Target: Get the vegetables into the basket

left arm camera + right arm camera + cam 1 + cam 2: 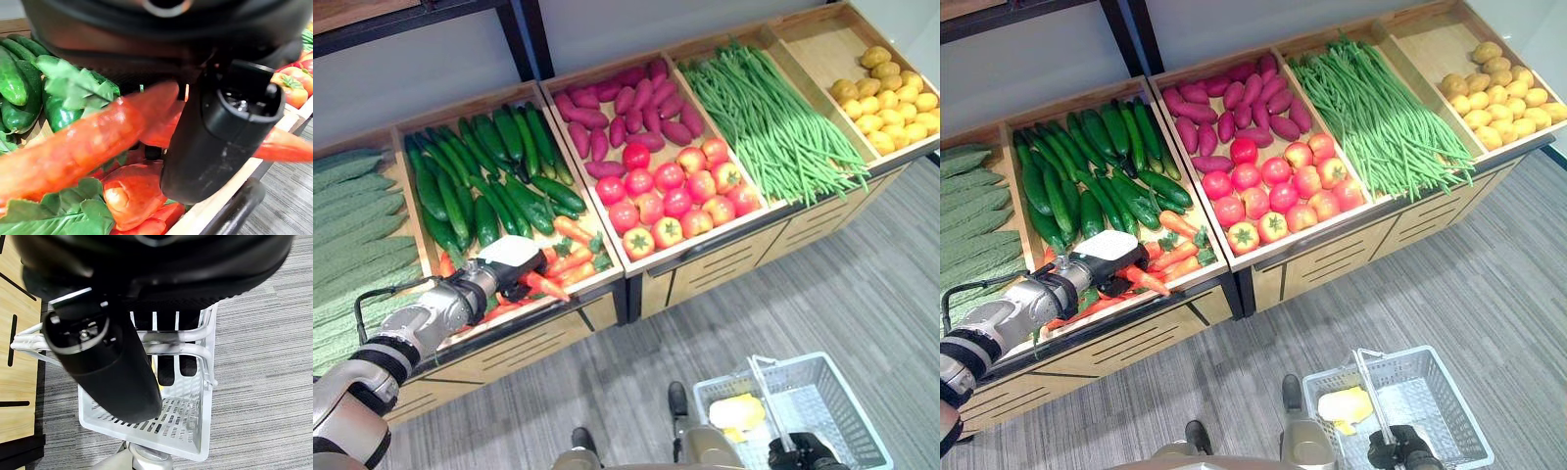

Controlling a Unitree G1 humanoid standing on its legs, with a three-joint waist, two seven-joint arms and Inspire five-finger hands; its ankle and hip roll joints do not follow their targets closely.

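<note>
The left hand (509, 266) reached into the front of the carrot compartment and was clenched round a carrot (541, 285) — a smooth, tapered orange root with a frilly green leaf tuft, seen up close in the left wrist view (83, 142) lying across the dark palm beside the thumb. More carrots (570, 257) lay heaped around it, glossy and pointed, touching one another. Behind them in the same wooden bin lay long, dark green cucumbers (480, 166) with a faint shine. To the robot's left sat pale, bumpy bitter gourds (357, 220). The next bin held purple, oblong sweet potatoes (626, 113) at the back and round red tomatoes (671, 196) with green star-shaped stems in front. Further right came a thick sheaf of thin green beans (769, 117), then small, lumpy yellow potatoes (891, 103).

The right hand (1400, 448) was closed on the white handle (171, 342) of the basket (847, 392) — a white plastic basket with slotted walls, hanging low beside the robot over the floor. Something yellow (737, 411) lay inside it; what it was could not be told.

The bins formed a slanted display stand (724, 269) of light wood with dark slots along its front panels. The floor (862, 274) was grey, wood-grain planking, and a pale wall (421, 69) rose behind the stand.
</note>
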